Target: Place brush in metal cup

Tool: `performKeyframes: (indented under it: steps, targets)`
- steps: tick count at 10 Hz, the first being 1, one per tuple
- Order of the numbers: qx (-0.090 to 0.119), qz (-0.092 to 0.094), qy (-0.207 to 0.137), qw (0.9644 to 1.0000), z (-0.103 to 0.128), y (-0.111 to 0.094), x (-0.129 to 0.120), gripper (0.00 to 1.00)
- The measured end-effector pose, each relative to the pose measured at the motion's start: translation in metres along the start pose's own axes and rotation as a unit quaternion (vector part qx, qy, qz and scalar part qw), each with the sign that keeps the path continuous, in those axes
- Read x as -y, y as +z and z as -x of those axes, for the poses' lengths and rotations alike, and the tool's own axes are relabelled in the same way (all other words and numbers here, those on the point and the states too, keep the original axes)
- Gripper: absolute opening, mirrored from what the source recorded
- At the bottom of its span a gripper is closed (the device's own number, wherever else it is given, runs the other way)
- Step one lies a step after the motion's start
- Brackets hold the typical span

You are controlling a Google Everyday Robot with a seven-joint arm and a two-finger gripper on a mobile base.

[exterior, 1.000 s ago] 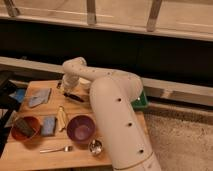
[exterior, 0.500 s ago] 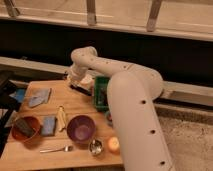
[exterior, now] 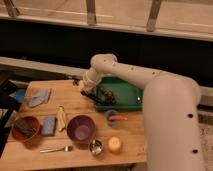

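Observation:
My gripper (exterior: 83, 86) hangs over the back middle of the wooden table (exterior: 75, 105), at the left edge of the green tray. It is shut on the brush (exterior: 94, 96), a slim dark stick that slants down to the right across the tray's rim. The metal cup (exterior: 95, 146) stands small and shiny near the table's front edge, just right of the purple bowl (exterior: 81, 128) and well in front of the gripper. My white arm fills the right side of the view.
A green tray (exterior: 125, 102) holds a dark object (exterior: 106, 93). In front of it is a small blue cup (exterior: 113, 118) with an orange-handled tool. An orange cup (exterior: 115, 144), a fork (exterior: 55, 149), a brown bowl (exterior: 26, 128), a blue sponge (exterior: 48, 125) and a grey cloth (exterior: 39, 97) lie around.
The arm has swung to the right, and the gripper has carried the brush from the table's back left up toward the tray's left edge.

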Motion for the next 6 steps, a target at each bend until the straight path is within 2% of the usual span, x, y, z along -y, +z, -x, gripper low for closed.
performKeyframes:
  steps: [2,6]
  targets:
    - [-0.003,-0.006,-0.011,0.9999,-0.01,-0.011,-0.006,0.0]
    - [-0.005,-0.022,-0.045,0.9987,-0.016,-0.037,-0.024,0.0]
